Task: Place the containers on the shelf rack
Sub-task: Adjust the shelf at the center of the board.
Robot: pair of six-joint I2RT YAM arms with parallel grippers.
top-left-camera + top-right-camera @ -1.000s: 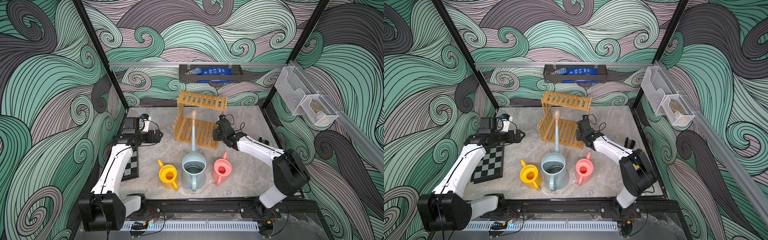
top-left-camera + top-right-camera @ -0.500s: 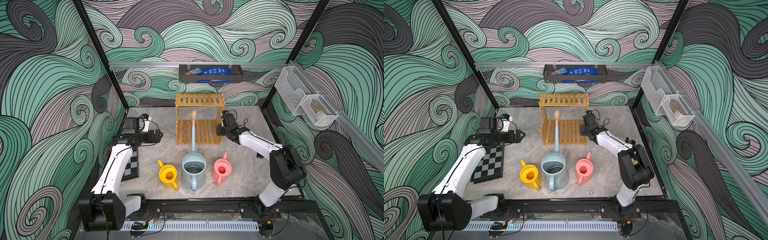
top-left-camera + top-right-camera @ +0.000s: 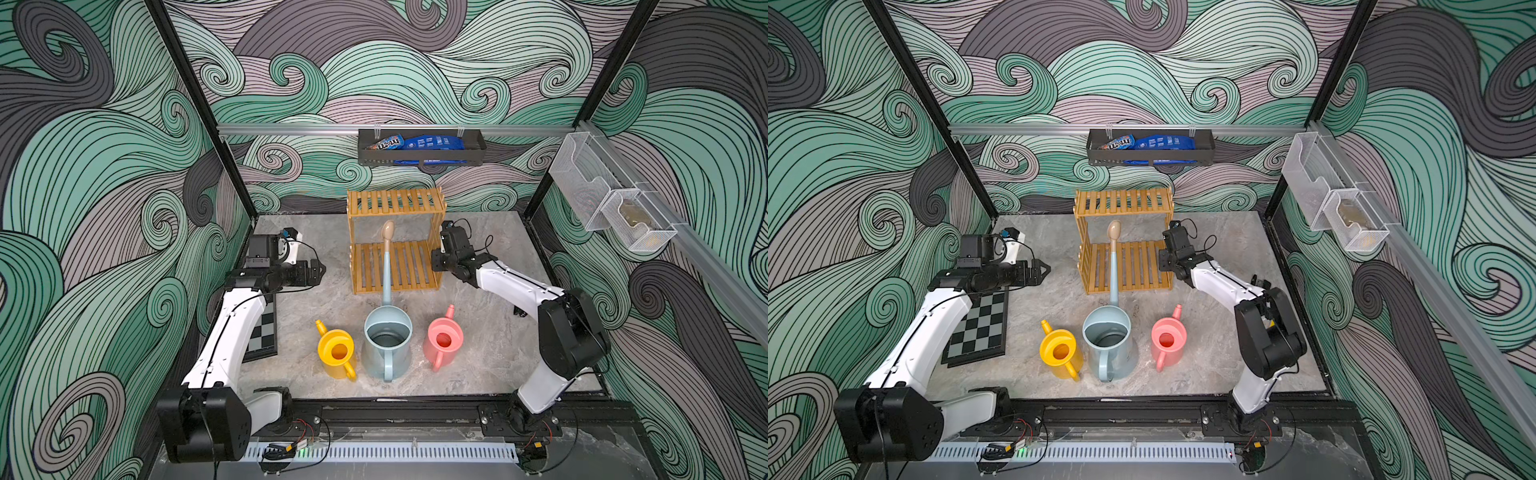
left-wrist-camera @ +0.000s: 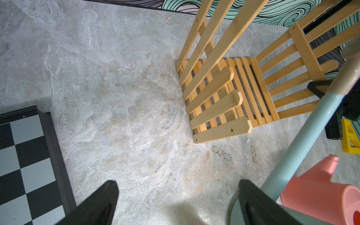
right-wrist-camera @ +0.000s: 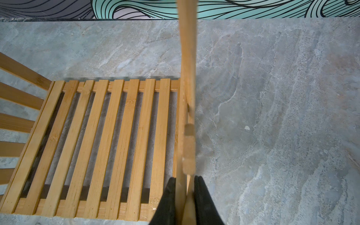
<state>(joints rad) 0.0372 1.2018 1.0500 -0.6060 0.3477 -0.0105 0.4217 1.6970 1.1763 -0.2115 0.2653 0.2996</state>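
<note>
Top views, left to right: left tool point(image 3: 318, 270) wide open, empty, over the worktop point(image 3: 498, 232). 3 watering cans stand on the worktop in front of the rack: 1 yellow can point(image 3: 337, 353), 1 large blue-grey can point(image 3: 387, 340), 1 pink can point(image 3: 444, 343). 1 wooden shelf rack point(image 3: 395, 203), 2 tiers, both bare. At its side post, right tool point(image 5: 185, 181) is pinched on the wood. Judged 0 of 3 placed, 3 left.
</note>
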